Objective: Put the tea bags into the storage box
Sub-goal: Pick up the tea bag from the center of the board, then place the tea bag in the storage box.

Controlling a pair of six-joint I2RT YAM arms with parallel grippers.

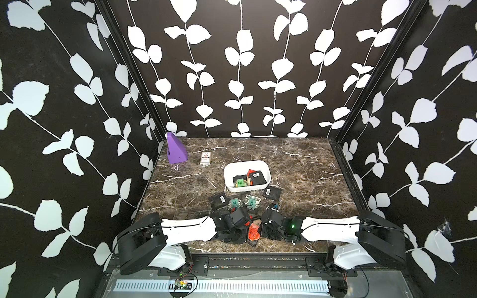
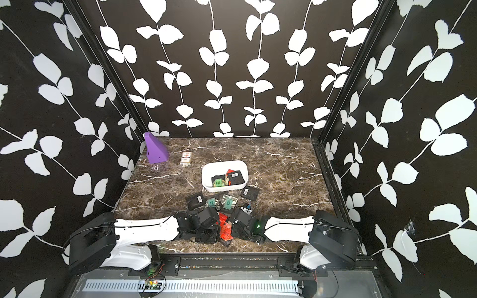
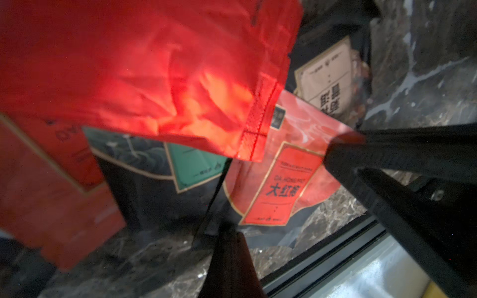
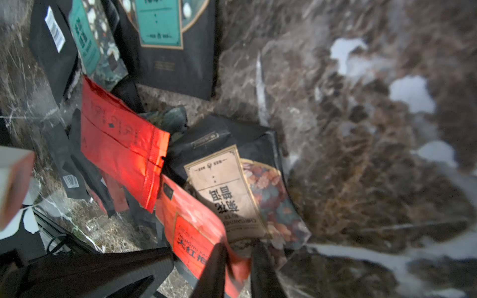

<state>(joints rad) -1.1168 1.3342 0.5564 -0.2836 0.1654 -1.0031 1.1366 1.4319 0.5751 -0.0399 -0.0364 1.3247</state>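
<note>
**Desk** [image 1: 309,167]: glossy brown slab, marble-patterned with white veins.

**Storage box** [image 1: 235,169]: white plastic tub, a rounded rectangle with low walls. It sits mid-desk in both top views. Inside, piled toward its right half, we count a black boxed sachet [image 1: 256,176] with a barcode label, a green boxed sachet [image 1: 240,182] and a red-orange boxed sachet [image 1: 250,172].

**Tea bags** [image 1: 219,200], loose: flat square foil sachets with crimped seams.
- We list a black corner sachet [image 1: 271,193] just beside the box's near right corner.
- Two green-faced ones and a black barcoded one lie in front of the box.
- The rest lie heaped at the desk's near edge, between the two arms.

**Left tool** [image 3: 227,232]: black tapered fingers, closed together.
- A red foil sachet [image 3: 154,77], crinkled and shiny, hangs close before its wrist camera, above the heap.
- We cannot tell whether the tips pinch it.

**Right tool** [image 4: 238,247]: jaws a narrow gap apart.
- They straddle the edge of a red-orange labelled sachet [image 4: 196,232].
- That sachet overlaps a beige-labelled sachet [image 4: 224,191] with a floral border.
- We cannot tell whether the grip is made.
- Both tools work the near heap, well apart from the box.

**Purple wedge** [image 1: 176,152]: matte block in the far left corner.

**White packet** [image 1: 205,158]: small rectangle with a red mark, near the wedge.
</note>
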